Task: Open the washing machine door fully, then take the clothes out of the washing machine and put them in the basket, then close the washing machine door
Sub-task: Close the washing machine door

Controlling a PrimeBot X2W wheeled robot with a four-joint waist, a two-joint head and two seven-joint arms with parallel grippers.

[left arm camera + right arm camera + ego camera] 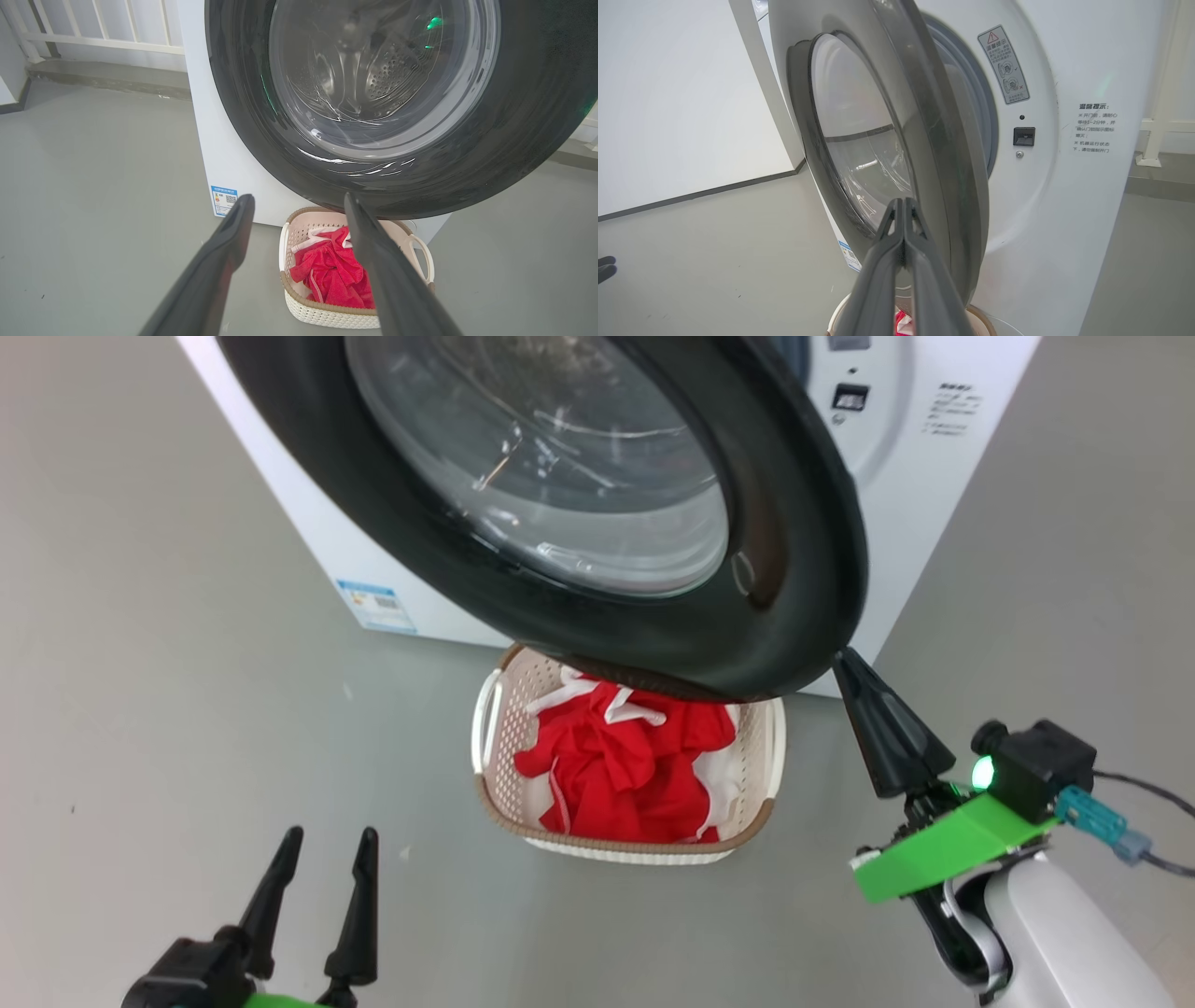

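Head view: clothes (635, 770) in basket (509, 728); right gripper (843, 661) fingers pressed together beside door (794, 523), left gripper (332, 833) spread; closing push likely next.

washing machine door (794, 569) top cropped, basket (504, 756) far rim hidden behind it

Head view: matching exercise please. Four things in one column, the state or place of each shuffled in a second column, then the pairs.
Column 1
1. washing machine door
2. clothes
3. left end effector
4. right end effector

Column 2
A. shut, tip close to the door's black rim
B. lying in the basket
C. open, above the floor
D. swung out from the washing machine

Pairs: 1-D, 2-B, 3-C, 4-A
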